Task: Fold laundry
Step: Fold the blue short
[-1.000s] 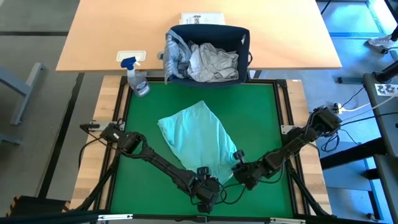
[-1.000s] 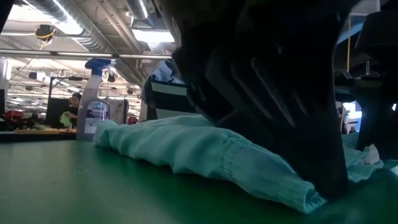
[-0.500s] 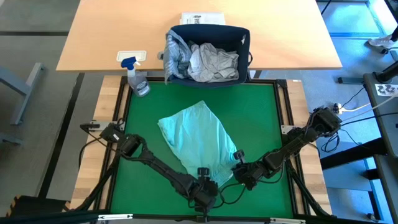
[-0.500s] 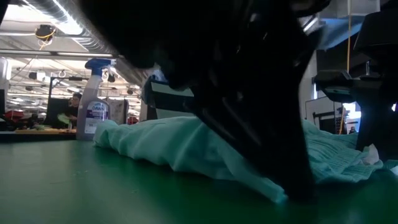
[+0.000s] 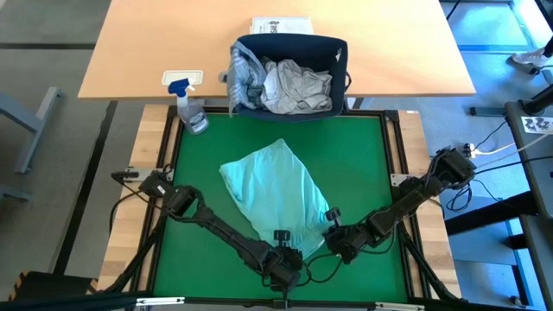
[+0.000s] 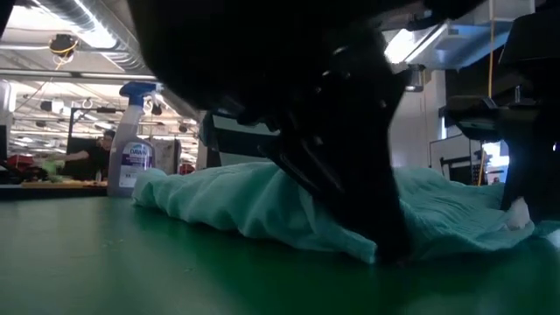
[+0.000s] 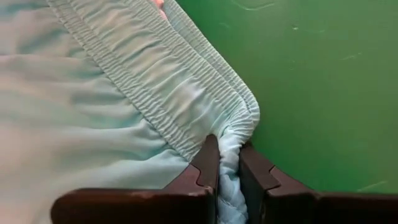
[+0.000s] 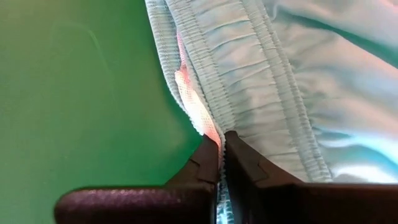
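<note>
Pinching the mint-teal garment (image 5: pixel 275 193) at its near waistband: left gripper (image 5: pixel 285 256) and right gripper (image 5: pixel 334 235) clamped either corner, length running away toward basket (image 5: pixel 339 60).

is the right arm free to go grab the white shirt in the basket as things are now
Probably not yet. The right gripper is shut on the mint garment's waistband at the near edge of the mat, as is the left gripper. The white shirt lies uncovered in the basket across the table; it would have to let go first.
</note>
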